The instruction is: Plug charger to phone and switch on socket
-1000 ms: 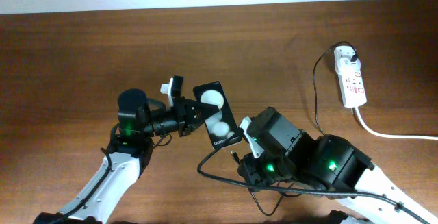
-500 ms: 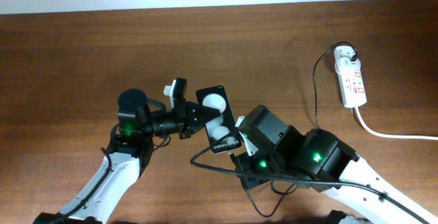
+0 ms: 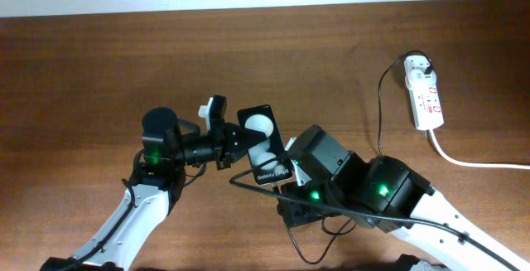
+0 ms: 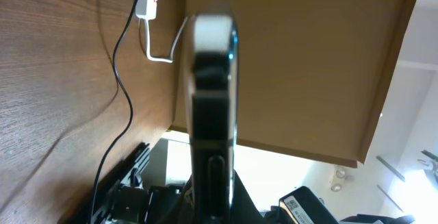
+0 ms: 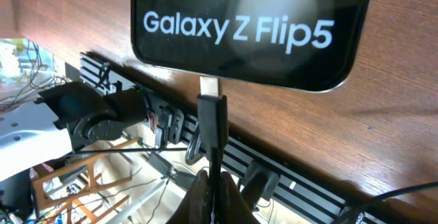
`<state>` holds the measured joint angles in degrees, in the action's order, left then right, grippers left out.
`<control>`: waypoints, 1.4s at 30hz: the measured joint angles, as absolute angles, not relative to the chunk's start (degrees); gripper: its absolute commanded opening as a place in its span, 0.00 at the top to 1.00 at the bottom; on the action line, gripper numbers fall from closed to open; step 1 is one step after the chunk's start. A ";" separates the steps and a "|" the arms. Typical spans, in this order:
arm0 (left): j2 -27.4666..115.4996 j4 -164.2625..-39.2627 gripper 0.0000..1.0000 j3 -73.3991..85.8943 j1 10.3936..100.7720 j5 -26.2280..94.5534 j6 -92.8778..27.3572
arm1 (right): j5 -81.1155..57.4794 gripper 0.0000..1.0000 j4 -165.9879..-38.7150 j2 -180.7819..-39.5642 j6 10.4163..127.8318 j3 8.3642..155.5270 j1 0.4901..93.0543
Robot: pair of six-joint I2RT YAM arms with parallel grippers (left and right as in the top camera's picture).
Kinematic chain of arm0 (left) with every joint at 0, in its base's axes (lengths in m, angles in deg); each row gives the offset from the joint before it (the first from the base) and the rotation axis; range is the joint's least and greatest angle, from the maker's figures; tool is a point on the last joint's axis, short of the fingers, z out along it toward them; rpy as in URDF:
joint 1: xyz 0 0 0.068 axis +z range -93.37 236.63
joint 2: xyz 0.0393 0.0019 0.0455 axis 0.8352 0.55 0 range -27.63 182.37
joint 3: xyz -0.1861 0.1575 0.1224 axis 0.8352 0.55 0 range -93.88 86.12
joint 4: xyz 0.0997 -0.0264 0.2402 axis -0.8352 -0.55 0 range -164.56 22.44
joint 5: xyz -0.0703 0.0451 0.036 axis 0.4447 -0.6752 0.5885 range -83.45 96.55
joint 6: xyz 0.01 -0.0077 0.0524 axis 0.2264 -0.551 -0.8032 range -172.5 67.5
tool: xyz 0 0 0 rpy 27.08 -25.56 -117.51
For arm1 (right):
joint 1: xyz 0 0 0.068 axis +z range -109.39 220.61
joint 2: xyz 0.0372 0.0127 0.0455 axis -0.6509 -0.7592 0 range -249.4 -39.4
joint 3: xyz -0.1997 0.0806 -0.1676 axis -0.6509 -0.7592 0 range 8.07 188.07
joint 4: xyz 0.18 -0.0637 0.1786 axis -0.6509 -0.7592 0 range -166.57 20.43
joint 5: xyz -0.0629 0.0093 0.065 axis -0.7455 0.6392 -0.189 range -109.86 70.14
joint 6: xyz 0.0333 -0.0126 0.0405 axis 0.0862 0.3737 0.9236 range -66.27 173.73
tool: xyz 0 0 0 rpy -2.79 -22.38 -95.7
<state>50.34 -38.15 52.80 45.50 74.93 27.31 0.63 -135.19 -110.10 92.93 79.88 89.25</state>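
My left gripper (image 3: 234, 138) is shut on the black phone (image 3: 263, 142) and holds it tilted above the table; in the left wrist view the phone (image 4: 213, 114) shows edge-on. The right wrist view shows its lettered end (image 5: 246, 29) close up. My right gripper (image 5: 213, 183) is shut on the charger cable, with the connector tip (image 5: 211, 94) touching the phone's bottom edge. In the overhead view the right gripper (image 3: 287, 174) sits just below the phone. The thin black charger cable (image 3: 382, 113) runs to a white adapter (image 3: 419, 66) in the white socket strip (image 3: 426, 94) at the far right.
The socket's thick white cord (image 3: 476, 162) runs off to the right edge. Loose loops of charger cable (image 3: 248, 186) hang by my right arm near the table's front edge. The table's far edge meets a white wall at the top.
My right gripper has moved slightly left toward the phone, bringing the connector tip to its bottom end. The left gripper shifted the phone slightly, then held still.
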 measured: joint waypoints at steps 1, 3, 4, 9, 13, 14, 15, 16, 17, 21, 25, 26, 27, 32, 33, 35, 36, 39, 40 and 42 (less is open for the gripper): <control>50.34 -38.15 1.00 52.80 45.50 74.97 27.31 | 0.65 0.96 -135.17 -110.10 92.93 79.88 89.25; 50.34 -38.15 1.00 52.80 45.50 75.12 27.34 | 0.74 0.96 -135.02 -110.10 92.97 79.88 89.25; 50.34 -38.15 1.00 52.80 45.50 75.12 27.34 | 0.87 0.96 -134.69 -110.10 92.97 79.88 89.29; 50.34 -38.15 1.00 52.80 45.50 76.24 27.29 | 1.00 0.96 -137.31 -110.10 92.95 79.86 89.47; 50.34 -38.15 1.00 52.80 45.50 76.24 27.27 | 1.00 0.96 -138.30 -110.10 92.93 79.86 89.47; 50.34 -38.15 1.00 52.80 45.50 76.22 27.27 | 1.00 0.96 -138.30 -110.10 92.97 79.86 89.47; 50.34 -38.15 1.00 52.80 45.50 76.24 27.05 | 1.00 0.96 -138.30 -110.10 92.97 79.84 89.47; 50.34 -38.15 1.00 52.80 45.50 76.24 26.33 | 1.00 0.96 -138.27 -110.10 92.97 79.86 89.47; 50.34 -38.15 1.00 52.80 45.50 76.24 25.81 | 1.00 0.96 -138.12 -110.10 92.99 79.86 89.47; 50.34 -38.17 1.00 52.80 45.50 76.24 22.79 | 1.00 0.96 -137.42 -110.10 92.97 79.86 89.47; 50.34 -38.15 1.00 52.80 45.50 76.19 22.09 | 1.00 0.96 -136.96 -110.12 93.17 79.86 89.47; 50.34 -38.17 1.00 52.80 45.50 75.73 22.09 | 1.00 0.96 -136.00 -110.12 93.19 79.84 89.47; 50.39 -37.19 1.00 52.80 45.85 74.99 22.09 | 1.02 0.96 -134.30 -110.12 93.28 79.84 89.47; 55.04 -29.71 1.00 49.07 50.37 73.79 22.07 | -4.11 0.96 -130.08 -110.16 93.60 79.84 85.89; 57.27 -29.73 1.00 47.10 50.68 73.83 22.05 | -5.03 0.96 -129.64 -110.23 91.57 79.84 83.44; 59.13 -29.69 1.00 44.52 50.65 74.95 22.05 | -5.47 0.96 -129.33 -110.29 87.57 79.84 82.69; 59.13 -29.62 1.00 44.43 50.65 75.21 22.05 | -5.42 0.96 -129.31 -110.71 86.17 79.84 82.69; 59.17 -29.60 1.00 44.43 50.65 75.63 22.05 | -2.87 0.96 -129.09 -117.18 81.63 79.84 82.69; 59.17 -29.60 1.00 44.43 50.65 76.32 21.83 | -2.80 0.96 -129.12 -118.93 80.64 79.84 82.69; 59.17 -30.54 1.00 44.32 50.65 77.35 19.95 | -2.82 0.96 -129.18 -118.75 80.18 79.84 82.69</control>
<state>59.17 -30.54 44.32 50.65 77.35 19.95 -2.82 -129.18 -118.75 80.18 79.84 82.69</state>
